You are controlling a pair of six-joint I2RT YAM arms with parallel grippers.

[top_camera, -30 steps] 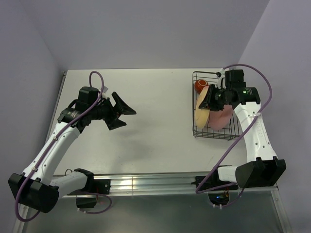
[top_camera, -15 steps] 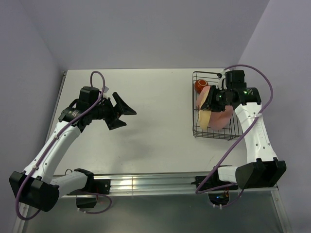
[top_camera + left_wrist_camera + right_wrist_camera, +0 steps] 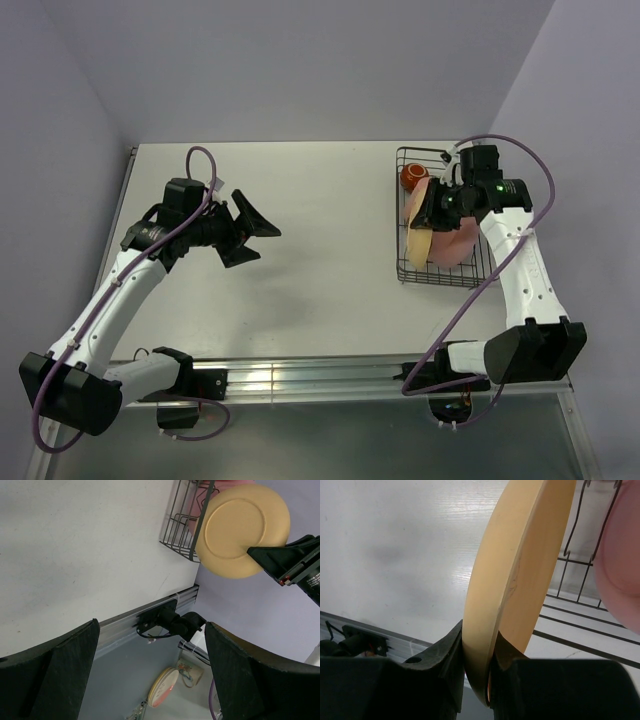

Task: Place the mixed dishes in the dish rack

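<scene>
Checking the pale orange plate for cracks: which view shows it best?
The left wrist view: the pale orange plate faces that camera, nearly its whole face visible. The right wrist view shows only its rim, pinched by the right gripper; the top view shows a small, tilted sliver.

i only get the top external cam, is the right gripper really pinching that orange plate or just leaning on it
observer: pinching. the right wrist view shows the rim of the pale orange plate clamped in the right gripper, with fingers on both faces.
operator: is it touching the pink one
observer: no. in that same wrist view, rack wires show through a gap between it and the pink plate.
operator: which way is it facing
observer: toward the left arm. the left wrist view sees its full round face, inner ring and all, in front of a corner of the dish rack.
</scene>
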